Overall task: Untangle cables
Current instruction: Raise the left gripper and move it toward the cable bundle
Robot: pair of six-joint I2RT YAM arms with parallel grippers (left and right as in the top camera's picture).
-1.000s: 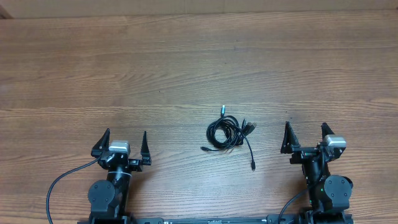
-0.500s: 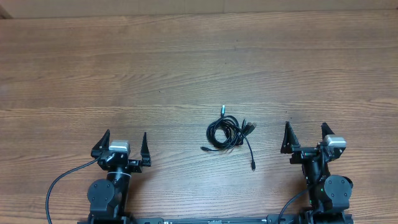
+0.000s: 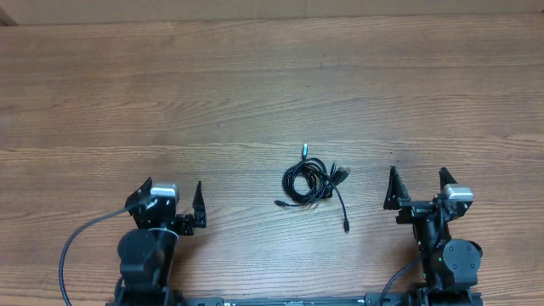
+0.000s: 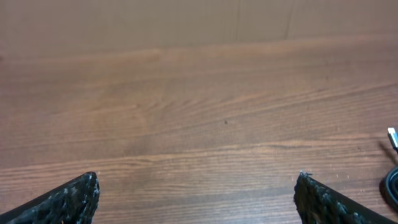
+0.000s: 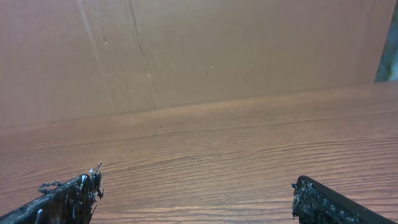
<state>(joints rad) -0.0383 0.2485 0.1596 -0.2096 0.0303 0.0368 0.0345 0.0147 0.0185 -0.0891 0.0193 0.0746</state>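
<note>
The cables (image 3: pixel 310 182) lie knotted in a small black bundle on the wooden table, a little right of centre, with plug tips sticking out above and below. One loose end (image 3: pixel 345 223) trails toward the front right. My left gripper (image 3: pixel 172 190) stands open near the front left, well apart from the bundle. My right gripper (image 3: pixel 416 178) stands open at the front right, a short way right of the bundle. In the left wrist view only a silvery plug tip (image 4: pixel 392 136) and a curve of cord show at the right edge. The right wrist view shows no cables.
The wooden table (image 3: pixel 170 102) stretches bare behind and to the left of the bundle. A brown cardboard wall (image 5: pixel 199 50) rises along the table's far edge. Thick black arm cables (image 3: pixel 72 255) loop near the front edge by each arm base.
The left arm has shifted slightly, its wrist turning and its arm cable bending further left. The bundle and the right arm have not moved.
</note>
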